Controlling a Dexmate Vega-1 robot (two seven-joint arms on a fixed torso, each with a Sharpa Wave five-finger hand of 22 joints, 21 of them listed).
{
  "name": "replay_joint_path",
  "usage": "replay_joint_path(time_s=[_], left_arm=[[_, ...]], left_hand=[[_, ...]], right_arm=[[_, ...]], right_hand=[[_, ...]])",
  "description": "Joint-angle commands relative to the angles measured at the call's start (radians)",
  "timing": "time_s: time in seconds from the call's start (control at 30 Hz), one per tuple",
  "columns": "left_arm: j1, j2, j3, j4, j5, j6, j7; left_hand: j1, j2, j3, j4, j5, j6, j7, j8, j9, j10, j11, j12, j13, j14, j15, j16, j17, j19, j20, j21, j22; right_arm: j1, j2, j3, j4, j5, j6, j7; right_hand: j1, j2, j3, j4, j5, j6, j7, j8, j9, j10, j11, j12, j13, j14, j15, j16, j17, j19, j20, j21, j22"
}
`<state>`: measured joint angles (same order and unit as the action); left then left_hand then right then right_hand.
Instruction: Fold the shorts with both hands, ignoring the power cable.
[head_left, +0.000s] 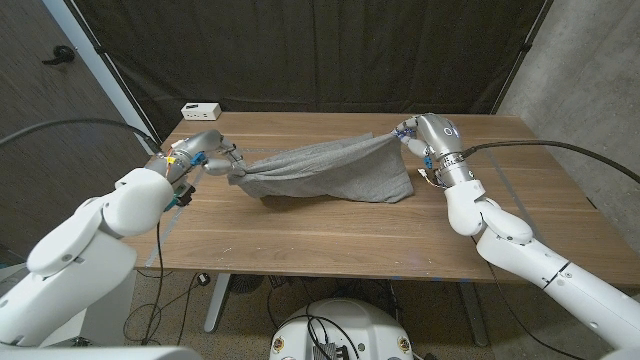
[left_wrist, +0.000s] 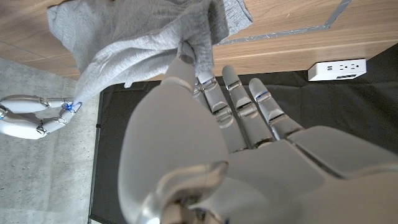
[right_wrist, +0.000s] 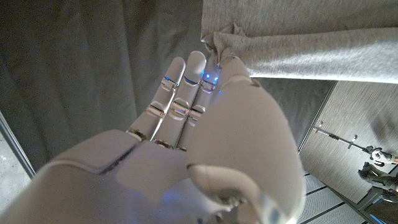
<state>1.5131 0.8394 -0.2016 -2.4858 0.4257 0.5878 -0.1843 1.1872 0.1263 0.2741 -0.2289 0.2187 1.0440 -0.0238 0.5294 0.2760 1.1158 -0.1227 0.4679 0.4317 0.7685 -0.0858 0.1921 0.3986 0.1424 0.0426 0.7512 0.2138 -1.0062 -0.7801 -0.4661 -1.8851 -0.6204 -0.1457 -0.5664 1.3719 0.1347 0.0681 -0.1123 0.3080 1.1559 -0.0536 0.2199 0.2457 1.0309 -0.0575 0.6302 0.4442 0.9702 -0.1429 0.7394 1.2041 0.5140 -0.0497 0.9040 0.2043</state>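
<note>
Head view: the fingers (head_left: 228, 165) of the left hand (head_left: 215, 161) and those of the right hand (head_left: 415, 138) are each closed on an opposite end of the grey shorts (head_left: 330, 172), which hang stretched between them over the wooden tabletop (head_left: 330, 240), lower edge touching it, with a white power strip (head_left: 201, 109) beyond the shorts at the tabletop's far edge.

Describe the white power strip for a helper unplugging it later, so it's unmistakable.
Start at the wooden table and go to its far corner on the robot's left. The power strip sits there, a small white box against the dark curtain, well apart from the grey shorts.
</note>
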Motion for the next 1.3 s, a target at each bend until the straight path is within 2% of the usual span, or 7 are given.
replay_joint_path(time_s=[0.03,0.2,0.3,0.5,0.7,1.17,1.3], left_arm=[[-0.168,0.135,0.089,0.063,-0.114,0.136,-0.034],[-0.295,0.223,0.188,0.096,-0.177,0.205,-0.049],[-0.370,0.258,0.252,0.115,-0.207,0.224,-0.033],[-0.540,0.311,0.422,0.141,-0.218,0.270,-0.001],[-0.675,0.330,0.560,0.156,-0.209,0.306,0.006],[-0.828,0.325,0.737,0.190,-0.167,0.372,0.014],[-0.849,0.319,0.761,0.204,-0.161,0.383,0.017]], left_hand=[[-0.008,0.002,0.081,0.066,0.008,0.040,0.046,0.010,0.172,0.001,-0.007,0.073,0.261,-0.006,-0.146,0.000,0.001,-0.003,-0.001,0.007,0.000],[-0.012,0.001,0.090,0.066,0.007,0.035,0.043,0.008,0.173,-0.004,-0.008,0.071,0.254,-0.009,-0.146,-0.001,-0.001,-0.005,-0.001,0.010,-0.001],[-0.015,0.001,0.095,0.066,0.006,0.034,0.041,0.006,0.171,-0.007,-0.010,0.073,0.256,-0.011,-0.146,-0.001,-0.001,-0.009,0.000,0.010,-0.001],[-0.020,-0.001,0.103,0.066,0.004,0.035,0.041,0.008,0.173,-0.008,-0.010,0.075,0.253,-0.014,-0.148,0.000,-0.001,-0.010,0.000,0.013,-0.002],[-0.022,-0.004,0.112,0.064,0.003,0.035,0.039,0.007,0.172,-0.010,-0.013,0.077,0.252,-0.016,-0.149,0.001,0.000,-0.011,0.000,0.016,-0.003],[-0.032,-0.008,0.124,0.064,-0.004,0.034,0.030,0.000,0.160,-0.018,-0.021,0.077,0.242,-0.015,-0.150,0.010,0.009,-0.012,0.000,0.024,-0.003],[-0.034,-0.010,0.126,0.064,-0.005,0.033,0.029,-0.002,0.157,-0.017,-0.023,0.077,0.238,-0.017,-0.149,0.011,0.012,-0.013,-0.001,0.026,-0.003]], right_arm=[[0.148,0.059,-0.065,0.133,0.021,0.036,0.025],[0.193,0.073,-0.086,0.174,0.033,0.047,0.037],[0.217,0.086,-0.097,0.200,0.036,0.048,0.034],[0.253,0.101,-0.118,0.247,0.049,0.059,0.032],[0.281,0.112,-0.130,0.284,0.065,0.078,0.019],[0.373,0.155,-0.187,0.386,0.074,0.118,0.026],[0.401,0.172,-0.207,0.417,0.070,0.120,0.032]], right_hand=[[0.017,0.008,-0.006,-0.002,0.006,0.008,0.002,0.000,0.001,0.031,-0.016,0.003,0.144,0.006,-0.085,-0.001,0.000,0.000,-0.041,0.010,0.000],[0.017,0.007,-0.007,-0.002,0.006,0.006,0.000,-0.002,0.000,0.030,-0.016,0.001,0.143,0.007,-0.085,-0.001,0.001,-0.004,-0.042,0.013,-0.001],[0.017,0.007,-0.007,-0.002,0.006,0.007,0.000,-0.002,0.000,0.028,-0.013,0.001,0.146,0.007,-0.085,-0.001,0.002,-0.005,-0.042,0.015,-0.002],[0.019,0.007,-0.007,-0.003,0.007,0.009,-0.001,-0.001,0.000,0.030,-0.016,-0.001,0.144,0.007,-0.085,-0.002,0.004,-0.004,-0.041,0.021,-0.003],[0.016,0.006,-0.009,-0.001,0.008,0.005,0.005,-0.003,-0.001,0.030,-0.016,-0.002,0.146,0.008,-0.084,-0.002,0.004,-0.008,-0.042,0.026,-0.004],[0.020,0.007,-0.009,-0.003,0.010,0.008,0.003,-0.003,-0.002,0.033,-0.014,-0.006,0.142,0.009,-0.085,-0.005,0.003,-0.011,-0.041,0.041,-0.007],[0.021,0.006,-0.010,-0.003,0.010,0.009,0.003,-0.003,-0.002,0.033,-0.013,-0.007,0.143,0.010,-0.085,-0.005,0.003,-0.012,-0.041,0.045,-0.008]])
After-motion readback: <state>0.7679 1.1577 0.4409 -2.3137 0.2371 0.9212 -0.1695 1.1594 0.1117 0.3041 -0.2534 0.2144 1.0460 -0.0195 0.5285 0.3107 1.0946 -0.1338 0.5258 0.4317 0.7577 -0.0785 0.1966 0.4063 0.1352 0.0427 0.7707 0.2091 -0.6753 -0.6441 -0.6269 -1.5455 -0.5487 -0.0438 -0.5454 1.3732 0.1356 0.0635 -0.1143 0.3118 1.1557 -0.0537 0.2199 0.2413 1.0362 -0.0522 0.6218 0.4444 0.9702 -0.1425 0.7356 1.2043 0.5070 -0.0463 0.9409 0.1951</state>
